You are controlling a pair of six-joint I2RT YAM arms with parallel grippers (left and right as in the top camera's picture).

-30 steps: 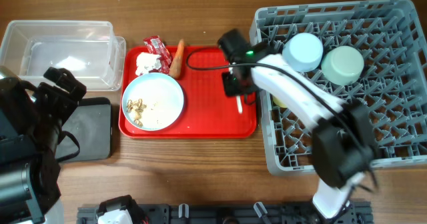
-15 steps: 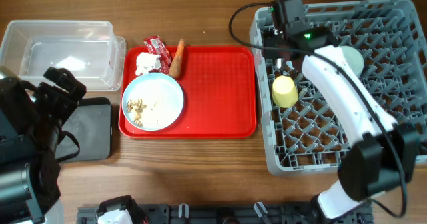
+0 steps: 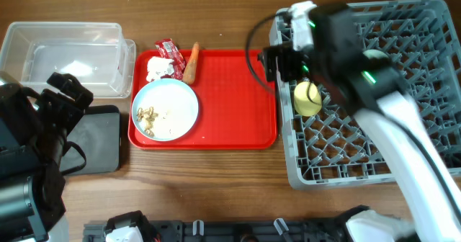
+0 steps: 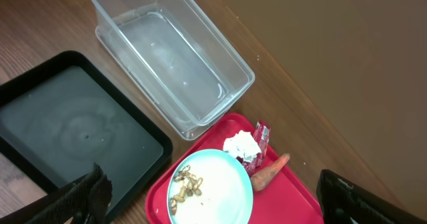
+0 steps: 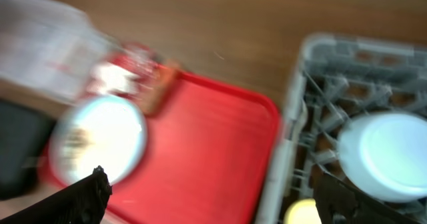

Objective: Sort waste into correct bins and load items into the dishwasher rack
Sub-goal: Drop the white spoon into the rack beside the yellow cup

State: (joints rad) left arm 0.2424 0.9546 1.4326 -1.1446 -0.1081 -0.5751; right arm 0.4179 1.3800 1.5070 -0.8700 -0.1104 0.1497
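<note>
The grey dishwasher rack [image 3: 425,127] holds the yellow cup [image 3: 308,98], the pale blue saucer [image 5: 390,154] and the mint bowl [image 3: 376,55]. My right gripper [image 5: 217,201] hangs open and empty over the rack's left edge, apart from the cup. On the red tray [image 3: 234,105] sits the pale plate [image 3: 171,106] with beige crumbs [image 3: 147,115]. Behind the plate lie the white tissue [image 3: 156,69], red wrapper [image 3: 170,49] and carrot [image 3: 191,62]. My left gripper [image 4: 217,204] is open above the table's left side, holding nothing. The clear tub [image 3: 65,55] and black tray [image 3: 97,137] stand at the left.
My left arm [image 3: 36,148] covers the table's left front and part of the black tray. The right arm [image 3: 389,119] crosses the rack's middle and hides part of it. Bare wood [image 3: 216,177] lies in front of the red tray.
My right arm has swung from the red tray to the rack's left edge, and its jaws have gone from shut to open. The left arm has not moved.
</note>
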